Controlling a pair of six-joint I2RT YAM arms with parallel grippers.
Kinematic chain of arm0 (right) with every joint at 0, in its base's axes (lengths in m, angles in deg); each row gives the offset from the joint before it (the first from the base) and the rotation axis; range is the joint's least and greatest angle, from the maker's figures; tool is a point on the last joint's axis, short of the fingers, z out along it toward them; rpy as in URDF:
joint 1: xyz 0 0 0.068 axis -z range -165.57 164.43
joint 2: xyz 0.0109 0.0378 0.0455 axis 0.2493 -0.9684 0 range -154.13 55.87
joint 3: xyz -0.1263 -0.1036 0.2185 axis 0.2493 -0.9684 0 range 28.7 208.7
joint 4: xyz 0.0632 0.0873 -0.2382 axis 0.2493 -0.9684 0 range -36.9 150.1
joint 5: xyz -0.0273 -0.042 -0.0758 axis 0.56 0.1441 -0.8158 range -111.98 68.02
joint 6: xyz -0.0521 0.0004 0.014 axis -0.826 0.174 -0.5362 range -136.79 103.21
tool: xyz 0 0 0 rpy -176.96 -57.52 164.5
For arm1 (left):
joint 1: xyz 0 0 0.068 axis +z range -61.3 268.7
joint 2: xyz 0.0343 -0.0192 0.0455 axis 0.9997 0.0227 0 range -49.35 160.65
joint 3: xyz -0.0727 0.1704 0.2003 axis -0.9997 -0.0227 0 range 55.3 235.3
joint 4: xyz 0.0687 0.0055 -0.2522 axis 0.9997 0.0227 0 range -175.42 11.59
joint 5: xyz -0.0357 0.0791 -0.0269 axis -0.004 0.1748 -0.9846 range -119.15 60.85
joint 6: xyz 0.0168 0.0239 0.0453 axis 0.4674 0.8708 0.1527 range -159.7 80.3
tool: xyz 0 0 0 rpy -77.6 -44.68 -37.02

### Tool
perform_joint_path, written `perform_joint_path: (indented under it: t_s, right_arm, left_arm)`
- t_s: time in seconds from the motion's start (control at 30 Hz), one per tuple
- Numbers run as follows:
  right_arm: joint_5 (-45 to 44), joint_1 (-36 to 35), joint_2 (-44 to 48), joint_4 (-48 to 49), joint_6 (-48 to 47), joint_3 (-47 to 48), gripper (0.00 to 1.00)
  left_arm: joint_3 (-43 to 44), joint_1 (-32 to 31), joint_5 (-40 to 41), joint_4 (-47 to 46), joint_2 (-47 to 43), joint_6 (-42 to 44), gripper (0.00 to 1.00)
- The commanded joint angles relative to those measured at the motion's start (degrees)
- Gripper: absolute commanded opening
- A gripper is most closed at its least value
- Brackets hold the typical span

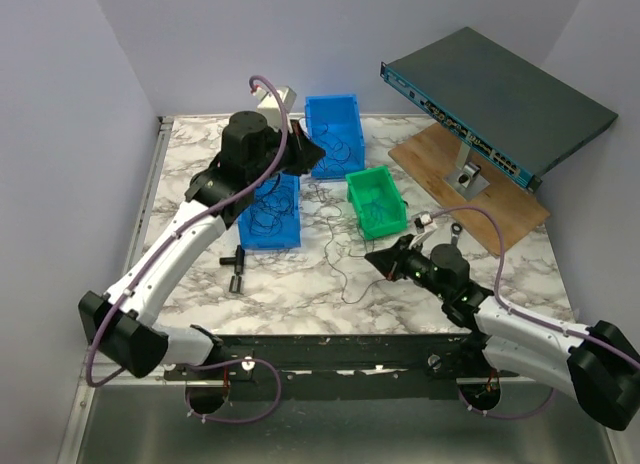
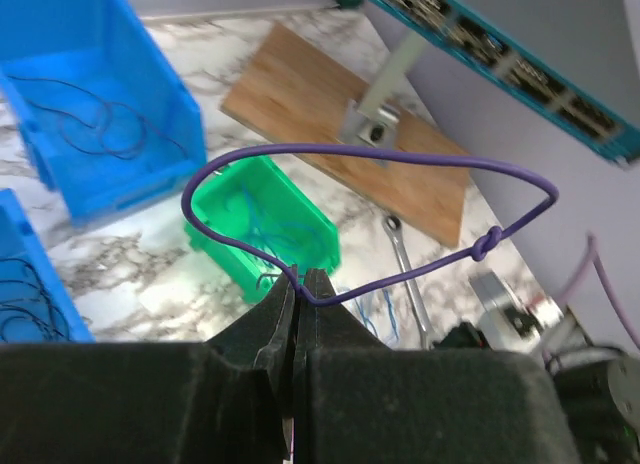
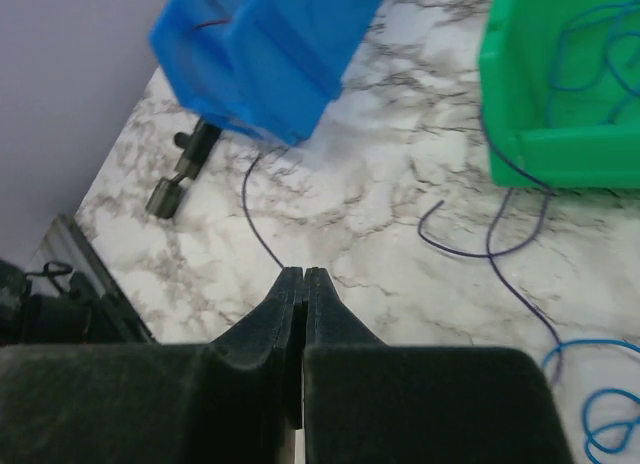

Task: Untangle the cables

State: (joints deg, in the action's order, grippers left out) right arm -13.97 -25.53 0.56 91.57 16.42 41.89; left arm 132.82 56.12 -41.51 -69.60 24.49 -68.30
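Cables (image 1: 335, 249), the thin curly thread-like kind in blue and dark grey-black, are mostly sprawled loose on the white marble worktop (image 1: 300, 294), in the gap between the 3 plastic bins and just in front of them. More of them are tucked inside the bins. There are dark curls in the far blue bin (image 1: 333, 104) and the near blue bin (image 1: 270, 239), and blue strands in the small green bin (image 1: 383, 225), with a couple trailing over its front wall onto the marble.

The left tool (image 2: 303, 279) is up in the air over the blue bins, pressed tight on a thin purple wire (image 2: 380, 156). That wire arches up out of the tips in 1 big loop, with a small knot (image 2: 485, 246) on its right side.

The right tool (image 3: 303, 274) is low over the worktop in front of the green bin, its 2 fingers squeezed flat together. A dark wire (image 3: 255, 219) runs from under the near blue bin right up to its tips, but I honestly can't tell if it's actually pinched or just lying there. A blue curl (image 3: 600, 424) sits on the marble off to that tool's right.

Other stuff around: a silver wrench (image 2: 405, 274) near the green bin, a black T-shaped fitting (image 1: 236, 264) in front of the near blue bin, and a dark teal-faced network switch (image 1: 500, 94) propped tilted over a wooden board (image 1: 440, 169) at the back right.
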Motion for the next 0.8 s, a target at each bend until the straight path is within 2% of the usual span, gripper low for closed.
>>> perform_joint_path:
  t_s: [0.0,0.07,0.1,0.13,0.2,0.37,0.47,0.53,0.6,0.77]
  right_arm:
    - [-9.4,-0.1,0.8,-4.4,0.8,-1.6,0.12]
    - [-4.9,-0.1,-0.9,-0.8,-1.0,-1.7,0.67]
    - [-2.8,-0.1,-2.4,1.4,-2.5,-1.5,0.81]
    - [-1.6,-0.1,-3.6,2.0,-3.2,-0.8,0.90]
    - [-0.6,-0.1,-6.7,3.4,-4.5,1.3,0.97]
    - [-3.8,-0.1,-12.7,1.5,-4.8,7.1,0.98]
    - [-7.2,-0.1,-11.4,2.1,-4.6,5.9,0.98]
    - [-9.0,-0.1,-8.9,3.4,-4.5,3.7,0.98]
    - [-11.0,-0.1,-6.0,4.3,-4.4,1.6,0.98]
    - [-17.3,-0.1,2.7,1.5,-5.0,-1.0,0.98]
  left_arm:
    - [7.6,4.8,-2.8,-2.7,7.8,-4.3,0.00]
    - [12.1,5.0,-7.7,-1.6,11.3,-4.7,0.00]
    - [13.3,4.9,-9.5,-1.8,12.3,-5.1,0.00]
    - [13.5,4.9,-11.1,-2.5,12.8,-5.8,0.00]
    - [12.7,4.9,-13.0,-4.3,13.0,-7.0,0.00]
    - [13.3,4.9,-10.6,-3.1,13.5,-6.8,0.00]
    - [16.4,4.9,-7.9,-0.3,16.6,-5.1,0.00]
    - [18.9,4.9,-3.3,1.1,19.9,-3.9,0.00]
    - [22.6,4.9,1.8,2.7,24.3,-2.6,0.00]
    - [40.2,4.9,11.8,9.6,39.3,1.6,0.00]
